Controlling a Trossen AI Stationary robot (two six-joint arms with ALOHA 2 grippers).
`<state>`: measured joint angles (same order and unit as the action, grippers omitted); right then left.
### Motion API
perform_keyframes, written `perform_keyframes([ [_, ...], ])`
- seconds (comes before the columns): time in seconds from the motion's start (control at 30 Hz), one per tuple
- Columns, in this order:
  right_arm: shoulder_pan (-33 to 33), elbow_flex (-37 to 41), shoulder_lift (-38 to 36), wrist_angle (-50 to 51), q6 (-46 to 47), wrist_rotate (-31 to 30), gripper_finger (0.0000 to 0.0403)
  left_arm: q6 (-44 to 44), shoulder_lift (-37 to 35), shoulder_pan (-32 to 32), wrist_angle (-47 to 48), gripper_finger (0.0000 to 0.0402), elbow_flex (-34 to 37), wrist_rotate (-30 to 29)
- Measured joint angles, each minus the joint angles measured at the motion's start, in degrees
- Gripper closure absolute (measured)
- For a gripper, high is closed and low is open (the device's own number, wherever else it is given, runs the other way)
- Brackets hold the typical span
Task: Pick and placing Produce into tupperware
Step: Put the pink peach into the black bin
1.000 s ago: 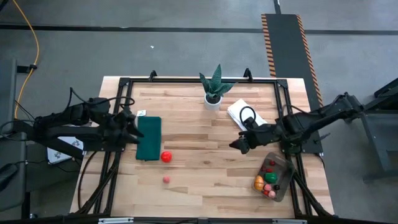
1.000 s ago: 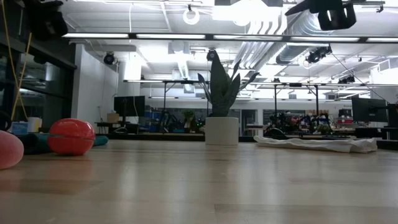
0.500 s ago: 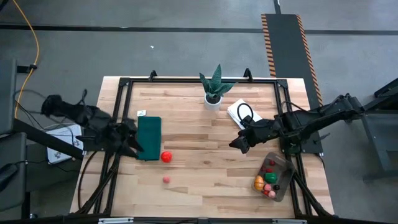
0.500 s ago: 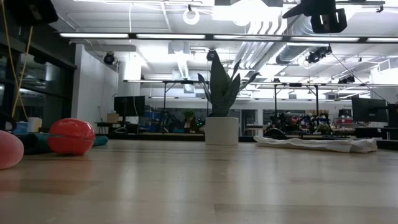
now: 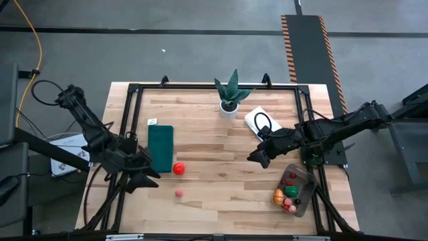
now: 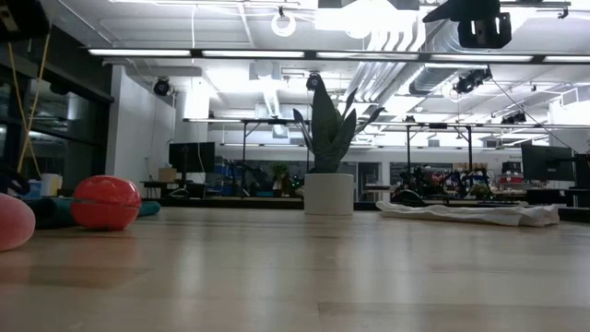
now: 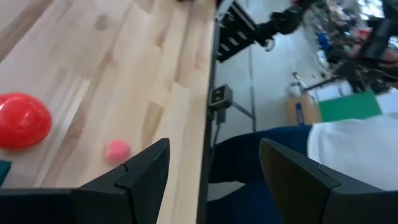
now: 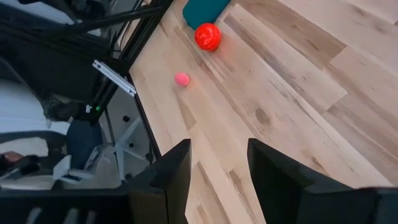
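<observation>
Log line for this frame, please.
left gripper: open, empty, near table's left edge | right gripper: open, empty, mid-table | loose: red ball, pink ball | tupperware: partly filled

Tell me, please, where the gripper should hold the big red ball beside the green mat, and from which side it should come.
Probably from straight above, fingers closing across the widest part of the red ball. It is round, lies free on the table, and only the green mat and the pink ball are close.
</observation>
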<state>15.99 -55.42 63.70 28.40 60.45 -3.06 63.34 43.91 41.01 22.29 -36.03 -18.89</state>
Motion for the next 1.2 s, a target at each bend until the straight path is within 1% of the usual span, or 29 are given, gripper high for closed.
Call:
perform_keyframes([
  [0.07, 0.0, 0.0, 0.0, 0.0, -0.9, 0.3, 0.0253, 1.7, 1.3, 0.8, 0.1, 0.0165, 0.0, -1.5],
  [0.13, 0.0, 0.0, 0.0, 0.0, -1.7, 0.6, 0.0253, 2.7, 2.7, 0.7, 1.0, 0.0165, -0.3, -1.7],
  [0.33, 0.0, 0.0, 0.0, 1.6, -4.0, 0.8, 0.0253, 2.9, 9.6, 0.6, 4.4, 0.0165, -4.5, -1.7],
  [0.6, 0.0, 0.0, 0.0, 4.8, -6.5, 2.0, 0.0253, 1.2, 22.9, 0.6, 18.6, 0.0165, -14.5, -1.7],
  [0.67, 0.0, 0.0, 0.0, 5.5, -6.8, 2.5, 0.0253, 1.3, 25.7, 0.6, 20.4, 0.0165, -15.9, -1.8],
  [0.73, 0.0, 0.0, 0.0, 6.3, -6.8, 2.6, 0.0253, 2.0, 27.7, 0.6, 20.0, 0.0165, -16.4, -2.4],
  [0.87, 0.0, 0.0, 0.0, 7.4, -7.0, 3.4, 0.0253, 6.6, 29.9, 0.7, 20.7, 0.0165, -16.5, -5.2],
  [1.0, 0.0, 0.0, 0.0, 8.5, -7.0, 4.8, 0.0253, 10.4, 30.4, 1.2, 23.1, 0.0165, -16.5, -6.7],
  [1.1, 0.0, 0.0, 0.0, 8.8, -7.9, 5.3, 0.0253, 14.2, 30.4, 3.0, 25.4, 0.0165, -16.5, -8.2],
  [1.2, 0.0, 0.0, 0.0, 8.9, -8.0, 5.5, 0.0253, 21.2, 30.4, 6.3, 27.8, 0.0165, -16.5, -11.3],
])
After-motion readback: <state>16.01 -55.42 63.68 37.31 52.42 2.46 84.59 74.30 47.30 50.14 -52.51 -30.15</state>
